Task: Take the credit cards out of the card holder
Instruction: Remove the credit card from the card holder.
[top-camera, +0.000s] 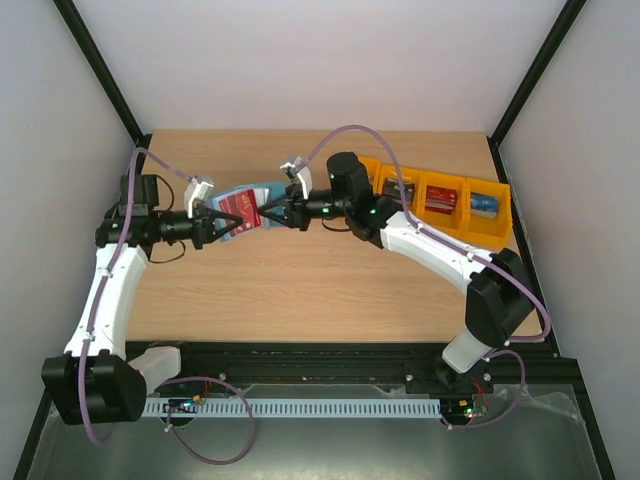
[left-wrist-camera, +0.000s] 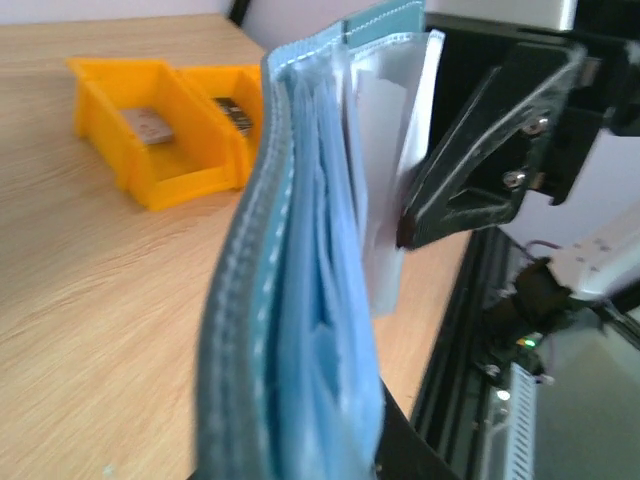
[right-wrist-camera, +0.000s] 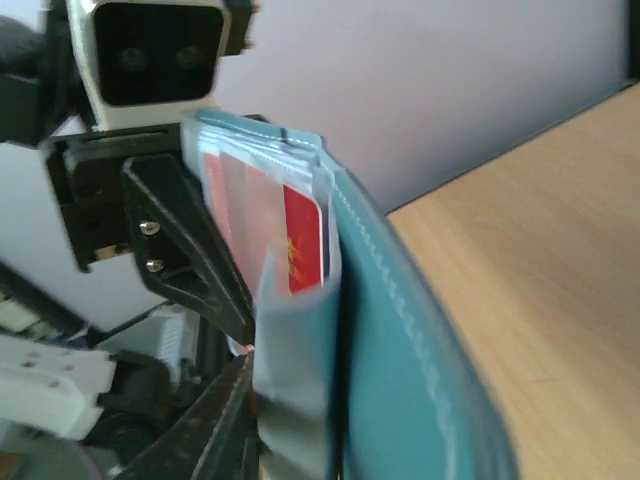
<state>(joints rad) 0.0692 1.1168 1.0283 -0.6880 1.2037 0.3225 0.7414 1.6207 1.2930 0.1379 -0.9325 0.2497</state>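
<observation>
Card holder (top-camera: 255, 190) hangs above the desk's (top-camera: 320, 290) left half. The left hand (top-camera: 220, 226) is clamped on it, presenting the pockets to the right hand (top-camera: 266, 213), whose tips meet the red card (right-wrist-camera: 303, 245). I cannot tell whether they grip.

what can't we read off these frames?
- Top view: right claw at card holder, too small to tell its grip.
- Left wrist view: card holder edge-on and blurred, pocket contents hidden.
- Right wrist view: red card partly inside a pocket, print blurred.
- Top view, orange bins: contents too small.
</observation>
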